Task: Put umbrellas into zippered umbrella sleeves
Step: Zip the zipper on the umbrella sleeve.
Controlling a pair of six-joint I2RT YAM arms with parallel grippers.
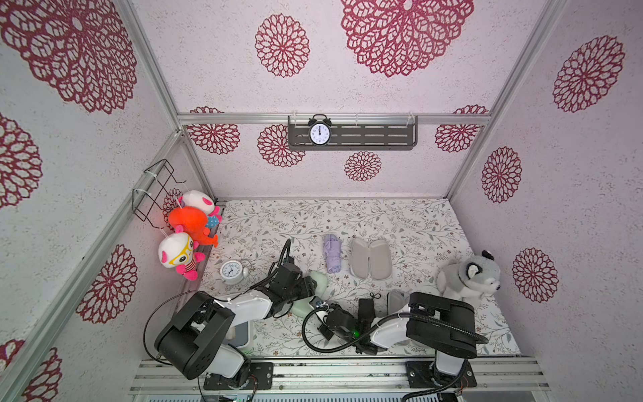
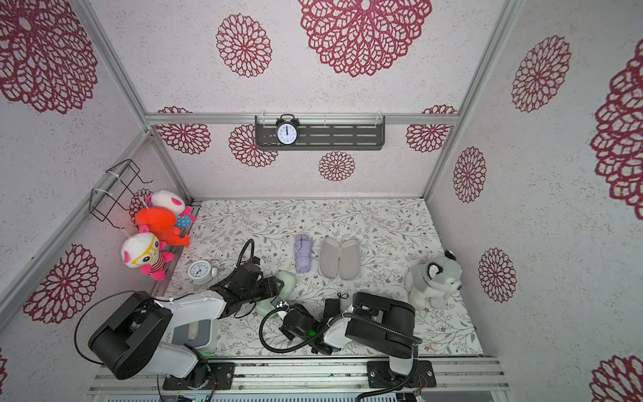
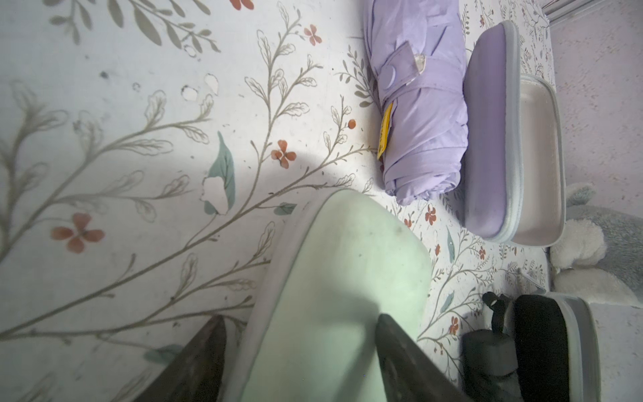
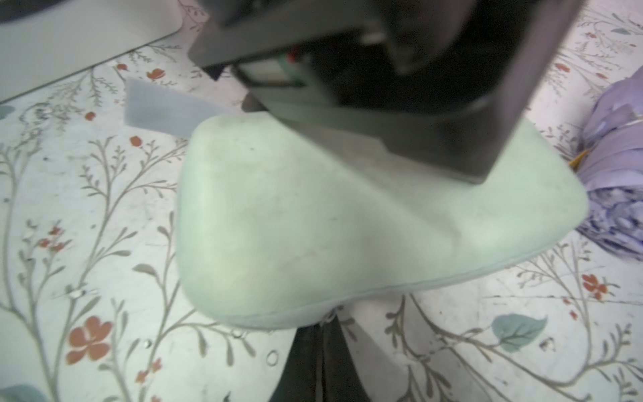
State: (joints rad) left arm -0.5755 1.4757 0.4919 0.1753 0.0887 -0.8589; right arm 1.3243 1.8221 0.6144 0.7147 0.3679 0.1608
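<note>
My left gripper (image 3: 299, 355) straddles the mint sleeve (image 3: 344, 278), fingers on both flanks; my right gripper (image 4: 325, 351), pinched together, meets its edge opposite.

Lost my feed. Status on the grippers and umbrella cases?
Left gripper straddles closed mint case. Right gripper shut at its edge. Lilac umbrella beside open lilac case. Nothing blocking.

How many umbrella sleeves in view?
3. Lilac sleeve open at table centre; mint green sleeve between the left gripper's jaws; black sleeve by the right arm, partly hidden.
</note>
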